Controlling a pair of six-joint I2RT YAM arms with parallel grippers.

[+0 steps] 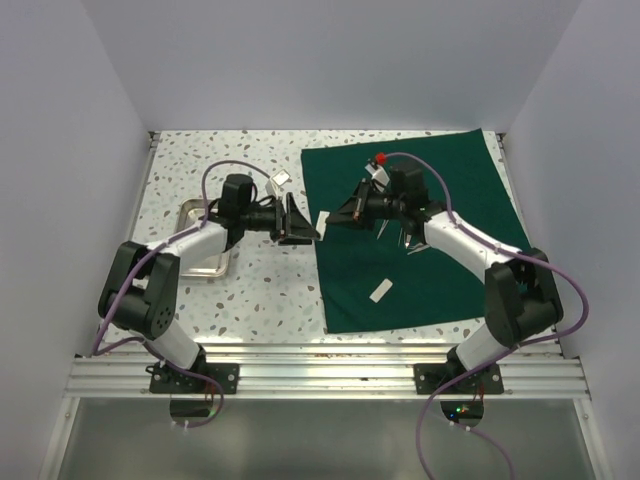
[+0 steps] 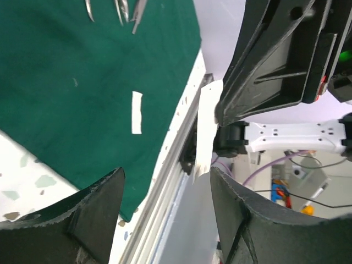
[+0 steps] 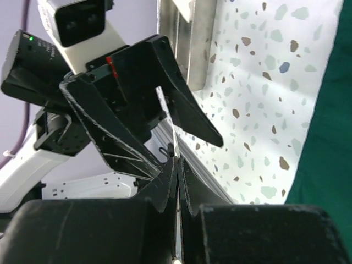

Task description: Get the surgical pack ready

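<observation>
**Operator:** Where is the gauze strip (image 2: 206, 126), and who has it?

**Guide:** Your right gripper (image 3: 177, 165) has it, jaws pinched narrow on the strip. It hangs in the air between the two arms, at the left edge of the green drape (image 1: 450, 190). Your left gripper (image 2: 165, 181) is spread wide around the free end, with its pads not yet on the strip.

**Operator:** So this is a handover?

**Guide:** It reads that way to me, probably bound for the steel tray (image 1: 186, 210) on the table left of the drape. The strip sits closer to one left finger than the other. Centre the left gripper on it first, so the closing pads don't drag it sideways.

**Operator:** And then?

**Guide:** Close the left fully before you open the right. Gauze is thin and limp, so if neither gripper has it, it drops onto the speckled table (image 1: 260, 290). Take a good bite rather than the very tip, and draw away along the strip, not across it.

**Operator:** Anything to steer clear of?

**Guide:** The instruments (image 2: 138, 15) and a second gauze piece (image 1: 381, 290) lie on the drape near the right arm. Carry high enough to miss them.
</observation>
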